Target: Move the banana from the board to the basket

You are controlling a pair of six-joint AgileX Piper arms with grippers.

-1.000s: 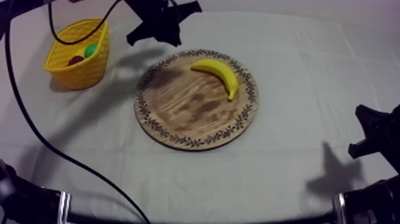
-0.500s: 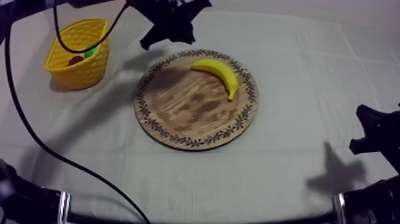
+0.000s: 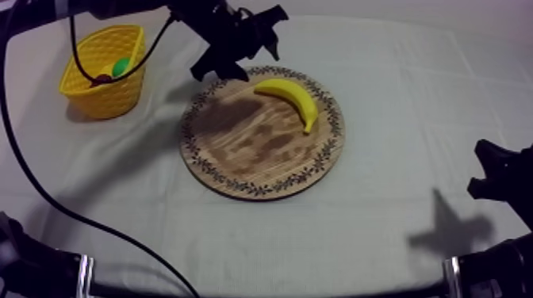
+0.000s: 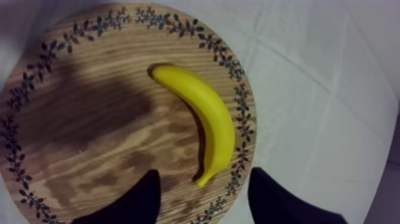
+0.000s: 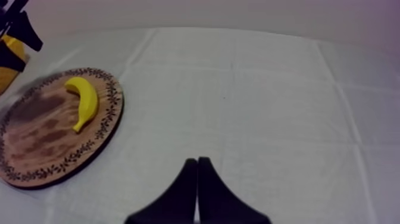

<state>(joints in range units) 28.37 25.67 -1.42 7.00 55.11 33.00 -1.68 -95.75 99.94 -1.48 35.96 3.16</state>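
The yellow banana (image 3: 292, 97) lies curved on the back right part of the round wooden board (image 3: 238, 150). My left gripper (image 3: 230, 55) hangs over the board's back left rim, short of the banana. In the left wrist view its two black fingers stand apart, open, with the banana (image 4: 205, 116) lying on the board (image 4: 89, 137) ahead and its thin tip near the gap. The yellow basket (image 3: 103, 87) stands at the back left. My right gripper (image 5: 196, 162) is shut as a narrow wedge above the cloth, far right of the board (image 5: 41, 143).
Inside the basket lie a small red fruit (image 3: 101, 79) and a green fruit (image 3: 120, 66). My right arm (image 3: 500, 178) rests low at the right edge. Bare cloth stretches between the board and that arm.
My left gripper has moved right and down from beside the basket to the board's back rim, and its fingers have come apart. The banana and the right arm have stayed put.
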